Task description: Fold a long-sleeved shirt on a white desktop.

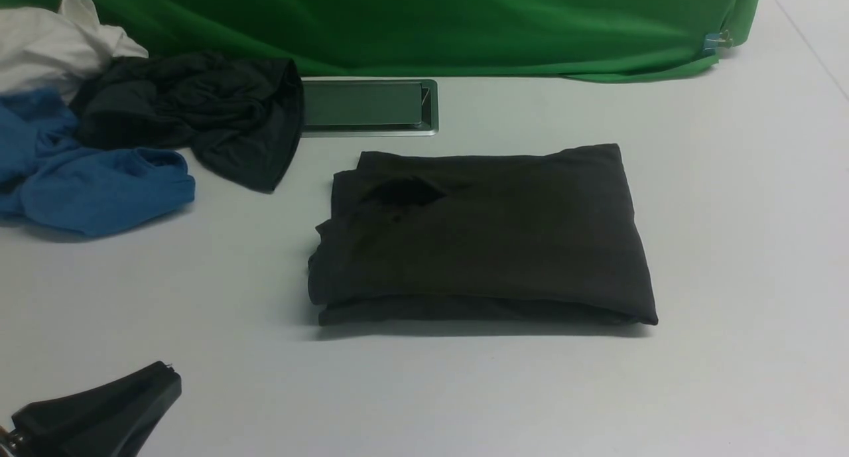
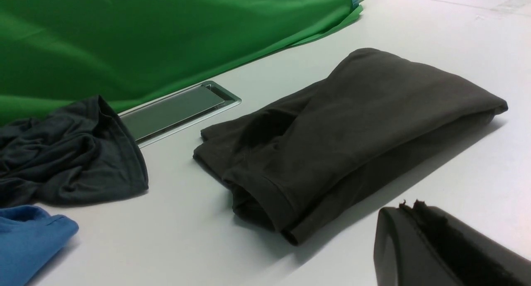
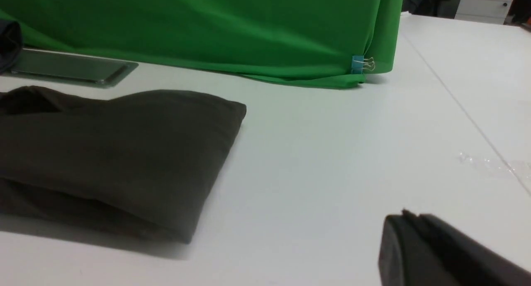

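1. We see the long-sleeved shirt (image 1: pixel 484 235) folded into a compact rectangle, lying flat at the middle of the white desktop (image 1: pixel 729 245), its layered edges stacked on the side nearest us.
2. Just behind it we find the grey cable hatch (image 1: pixel 365 105) set into the desktop, apart from the shirt.
3. Behind that hangs the green backdrop (image 1: pixel 431 19), held by a blue clip (image 1: pixel 713 42) at its right corner.
4. To the left we see a crumpled dark garment (image 1: pixel 199 112), a blue garment (image 1: pixel 86 172) and a white cloth (image 1: pixel 53 39) in a heap.
5. Our left gripper (image 1: pixel 166 371) sits low at the near left, clenched on nothing, clear of the shirt.
6. Our right gripper (image 3: pixel 404 219) is likewise clamped together and empty, off the shirt's right side.
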`<state>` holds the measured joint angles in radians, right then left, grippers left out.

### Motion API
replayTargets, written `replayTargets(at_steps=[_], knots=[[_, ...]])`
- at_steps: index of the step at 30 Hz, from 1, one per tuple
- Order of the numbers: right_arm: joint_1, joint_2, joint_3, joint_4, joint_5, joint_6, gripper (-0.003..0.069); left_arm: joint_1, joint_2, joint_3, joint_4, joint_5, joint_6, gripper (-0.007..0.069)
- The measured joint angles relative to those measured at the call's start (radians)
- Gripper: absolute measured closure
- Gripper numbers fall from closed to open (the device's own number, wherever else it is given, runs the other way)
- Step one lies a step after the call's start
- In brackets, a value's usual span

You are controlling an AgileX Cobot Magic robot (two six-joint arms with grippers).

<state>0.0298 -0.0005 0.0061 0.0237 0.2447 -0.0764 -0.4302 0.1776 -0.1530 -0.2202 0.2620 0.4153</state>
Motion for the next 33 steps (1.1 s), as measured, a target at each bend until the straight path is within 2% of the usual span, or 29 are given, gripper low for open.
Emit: replayTargets(at_steps=[13,18,21,23,24,25,27,29,33], knots=[[0.0,0.0,0.0,-0.001,0.0,-0.001,0.0556,0.0,0.0,0.0,0.009,0.0,0.0,0.0606],[0.0,0.0,0.0,-0.001,0.001,-0.001,0.0542,0.012,-0.014,0.041,0.1,-0.064,-0.015,0.0606],[0.0,0.0,0.0,-0.001,0.001,-0.001,0.0534,0.087,-0.042,0.087,0.133,-0.168,-0.088,0.0606],[0.0,0.0,0.0,-0.001,0.001,-0.001,0.0528,0.223,-0.09,0.125,0.105,-0.246,-0.136,0.0606],[0.0,0.0,0.0,-0.001,0.001,-0.001,0.0526,0.254,-0.106,0.136,0.097,-0.249,-0.141,0.0606],[0.0,0.0,0.0,-0.001,0.001,-0.002,0.0524,0.325,-0.13,0.149,0.087,-0.24,-0.148,0.0606],[0.0,0.0,0.0,-0.001,0.001,-0.002,0.0522,0.374,-0.155,0.156,0.083,-0.221,-0.152,0.0606],[0.0,0.0,0.0,-0.001,0.002,-0.002,0.0516,0.438,-0.174,0.156,0.074,-0.113,-0.155,0.0606],[0.0,-0.001,0.0,-0.001,0.002,-0.002,0.0508,0.464,-0.178,0.16,0.064,-0.003,-0.155,0.0606]])
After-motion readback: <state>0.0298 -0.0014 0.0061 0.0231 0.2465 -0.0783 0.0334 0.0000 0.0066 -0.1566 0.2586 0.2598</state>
